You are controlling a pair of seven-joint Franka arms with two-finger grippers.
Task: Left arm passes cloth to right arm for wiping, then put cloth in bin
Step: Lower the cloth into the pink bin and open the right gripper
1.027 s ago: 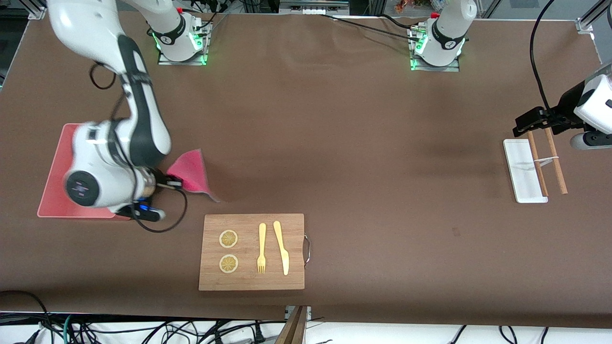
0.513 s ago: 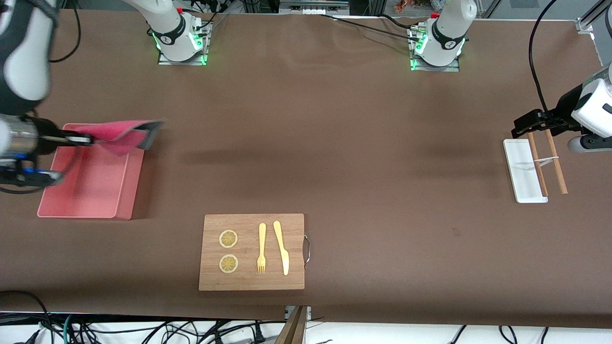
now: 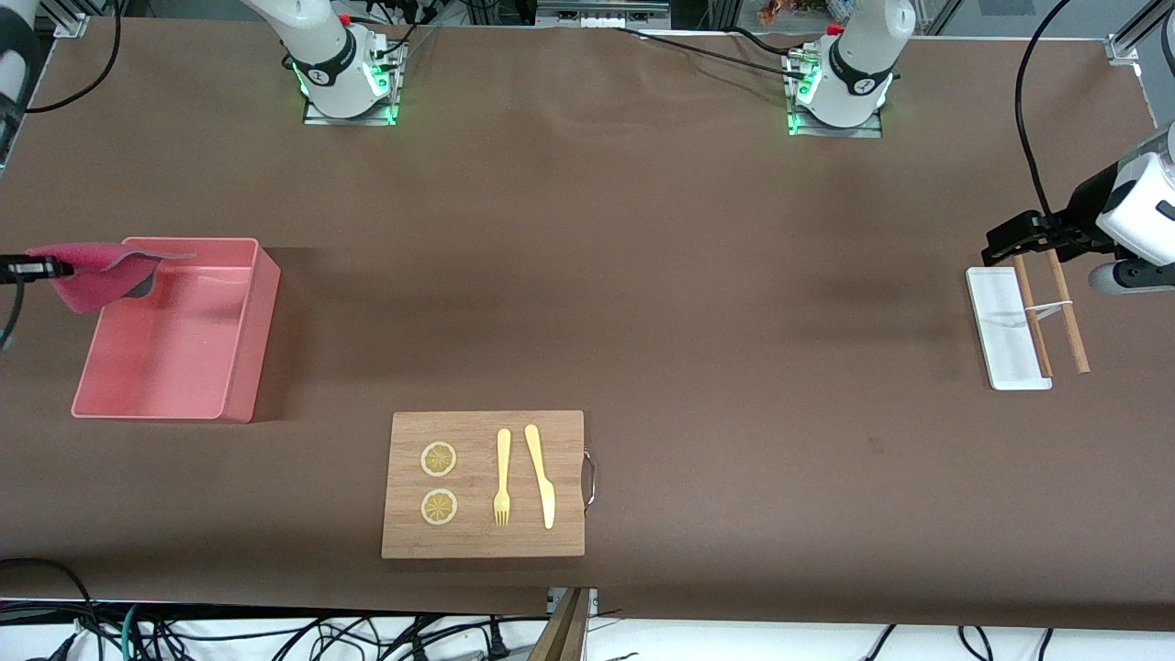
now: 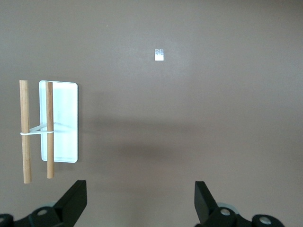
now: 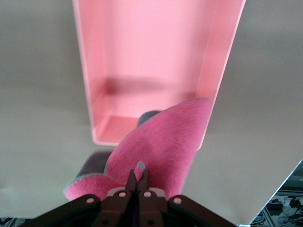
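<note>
My right gripper (image 3: 57,268) is shut on the pinkish-red cloth (image 3: 96,275), pinching a fold of it in the air. The cloth hangs over the rim of the pink bin (image 3: 243,321) at the right arm's end of the table, with its dark grey reverse showing underneath. In the right wrist view the closed fingertips (image 5: 138,175) grip the cloth (image 5: 165,137) just above the bin's end wall (image 5: 102,135). The bin's inside looks empty. My left gripper (image 3: 1008,240) is open and empty, waiting over the table beside the white tray; its fingers (image 4: 75,198) stand wide apart.
A wooden board (image 3: 569,441) with two lemon slices (image 3: 439,459), a fork (image 3: 502,477) and a knife (image 3: 542,473) lies nearer the front camera. A white tray (image 3: 1001,340) with two banded wooden sticks (image 3: 1065,312) lies at the left arm's end; both show in the left wrist view (image 4: 64,118).
My right arm swung the cloth from beside the board up and across the bin toward the table's end. The bin is now uncovered. The left arm barely moved.
</note>
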